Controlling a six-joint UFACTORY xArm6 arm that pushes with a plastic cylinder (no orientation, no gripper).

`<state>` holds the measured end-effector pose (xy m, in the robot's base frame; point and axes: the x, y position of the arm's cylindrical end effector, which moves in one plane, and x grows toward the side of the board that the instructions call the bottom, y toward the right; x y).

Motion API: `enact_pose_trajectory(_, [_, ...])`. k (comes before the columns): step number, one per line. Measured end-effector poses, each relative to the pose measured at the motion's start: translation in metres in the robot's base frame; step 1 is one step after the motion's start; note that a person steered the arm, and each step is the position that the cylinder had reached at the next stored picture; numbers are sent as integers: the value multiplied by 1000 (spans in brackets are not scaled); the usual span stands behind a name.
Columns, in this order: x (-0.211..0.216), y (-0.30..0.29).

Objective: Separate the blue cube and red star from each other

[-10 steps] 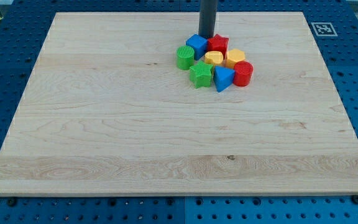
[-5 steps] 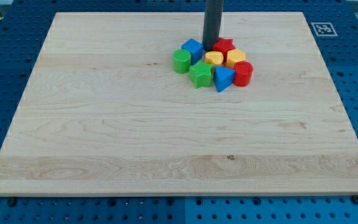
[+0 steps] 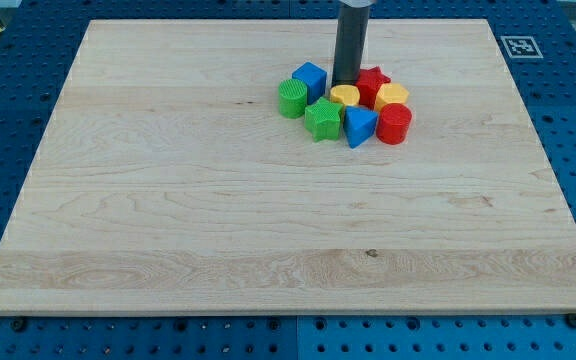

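My tip [image 3: 346,84] stands between the blue cube [image 3: 310,79] on its left and the red star [image 3: 373,82] on its right, touching or nearly touching both. The rod hides the star's left edge. Both blocks sit at the top of a tight cluster in the upper middle of the wooden board [image 3: 168,200]. Just in front of my tip lies a yellow block [image 3: 344,96].
The cluster also holds a green cylinder [image 3: 292,99], a green star [image 3: 322,119], a blue triangular block [image 3: 359,126], a second yellow block [image 3: 392,96] and a red cylinder [image 3: 394,123]. A printed marker [image 3: 517,46] sits at the board's top right corner.
My tip has moved slightly right into the gap between the cube and star. The blue cube shifted left, the red star and the right-hand blocks shifted right.
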<state>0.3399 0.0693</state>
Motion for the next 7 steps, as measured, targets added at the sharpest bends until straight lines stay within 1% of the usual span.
enact_pose_trajectory(1, [7, 21])
enact_pose_trajectory(3, [-6, 42])
enact_pose_trajectory(4, [-6, 62])
enact_pose_trajectory(6, [10, 63])
enact_pose_trajectory(7, [11, 74])
